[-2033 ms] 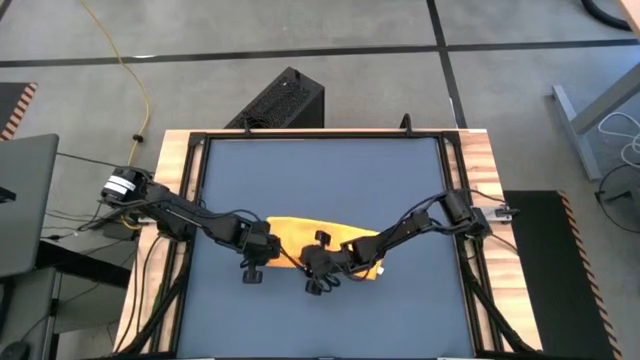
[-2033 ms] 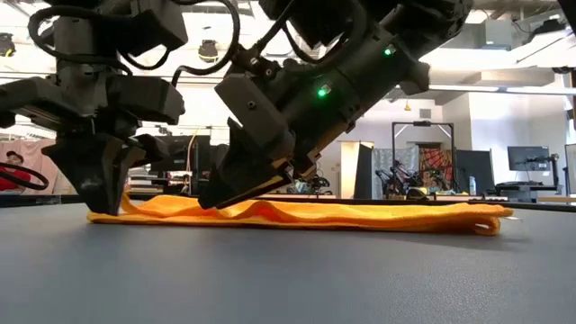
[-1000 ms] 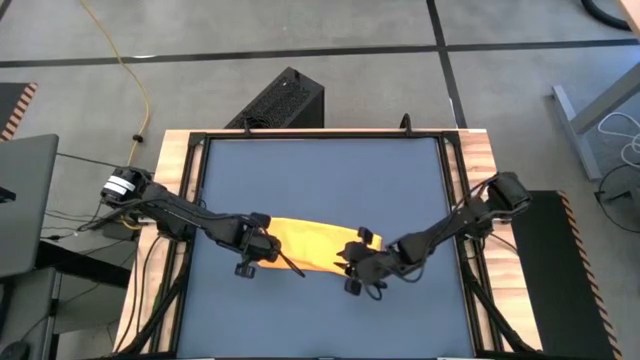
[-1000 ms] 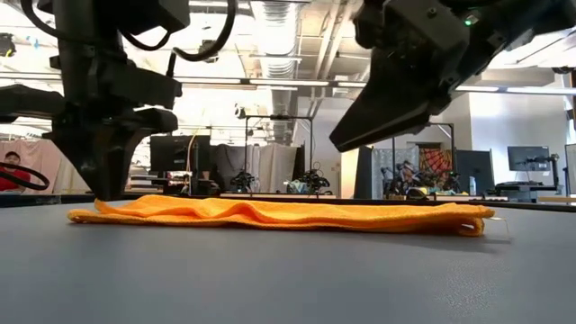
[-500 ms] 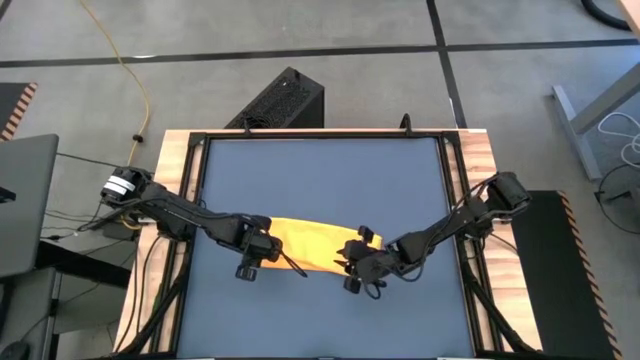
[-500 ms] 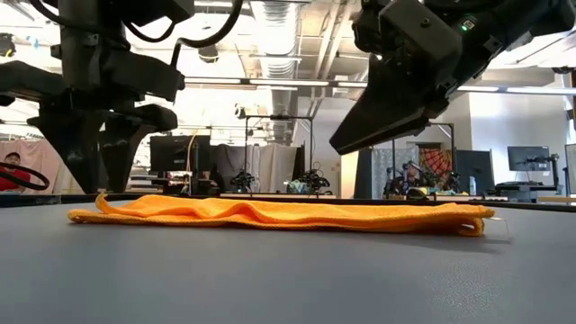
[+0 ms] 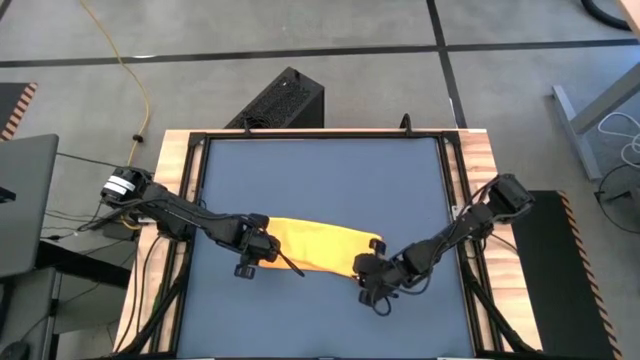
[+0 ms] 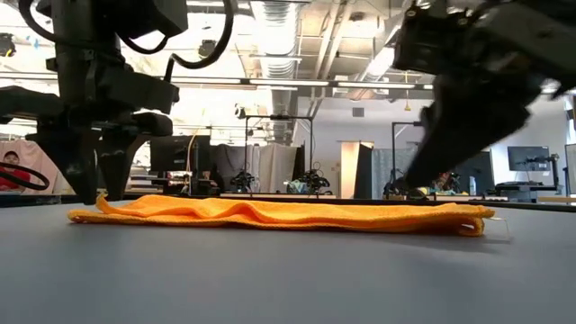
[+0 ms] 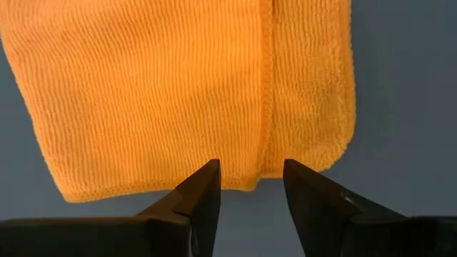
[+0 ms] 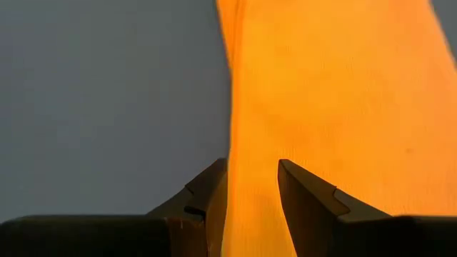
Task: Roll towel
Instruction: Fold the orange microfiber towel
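I see towel [image 7: 315, 246] folded flat in strip, near middle of table; left gripper [image 9: 250, 187] parted over left end hem, nothing held; right gripper [image 10: 252, 187] parted over right end; I'd pinch one end squarely, roll tight, keep edges aligned.

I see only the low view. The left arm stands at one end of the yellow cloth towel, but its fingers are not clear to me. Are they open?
Observer: Yes. In the left wrist view the left gripper is open, poised at the short end edge of the small yellow cloth towel.
Operator: And the right one?
Observer: The right gripper is open too, at a long edge of the towel.
Operator: Is the towel rolled anywhere?
Observer: No. From above it lies as a flat strip on the dark blue tabletop, with one gripper at each end.
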Available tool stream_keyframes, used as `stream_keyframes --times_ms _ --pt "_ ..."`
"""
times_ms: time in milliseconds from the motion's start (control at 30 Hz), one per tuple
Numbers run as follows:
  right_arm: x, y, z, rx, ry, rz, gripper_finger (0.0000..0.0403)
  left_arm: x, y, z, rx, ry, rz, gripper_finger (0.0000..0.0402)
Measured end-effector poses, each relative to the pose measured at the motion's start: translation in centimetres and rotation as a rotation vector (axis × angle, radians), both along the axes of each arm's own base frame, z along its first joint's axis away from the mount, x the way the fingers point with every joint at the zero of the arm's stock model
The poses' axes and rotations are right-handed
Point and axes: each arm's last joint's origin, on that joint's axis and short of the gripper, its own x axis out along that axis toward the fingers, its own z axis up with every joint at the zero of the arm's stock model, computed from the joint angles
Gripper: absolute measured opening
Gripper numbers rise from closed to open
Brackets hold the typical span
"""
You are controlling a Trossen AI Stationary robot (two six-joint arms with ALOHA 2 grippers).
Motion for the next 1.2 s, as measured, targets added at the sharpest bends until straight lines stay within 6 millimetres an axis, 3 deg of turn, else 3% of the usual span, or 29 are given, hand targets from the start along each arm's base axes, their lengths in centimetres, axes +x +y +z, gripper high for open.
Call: stream_keyframes --times_ms 233,633,800,1200 --pt "-1.2 1.4 0.8 0.000 0.118 -0.025 0.0150 0.2 0.0 0.0 0.003 -0.023 0.003 0.0129" --pt "-3.1 4.5 2.3 0.019 0.176 0.015 0.0150 0.4 0.5 0.0 -0.004 -0.026 0.017 0.0006" --pt "-3.5 4.8 2.2 0.024 0.189 0.029 0.0150 0.5 0.8 0.2 0.003 -0.021 0.029 0.0001" --pt "-3.2 4.4 2.2 0.023 0.191 0.014 0.0150 1.7 0.4 3.4 0.006 -0.017 0.009 0.0000"
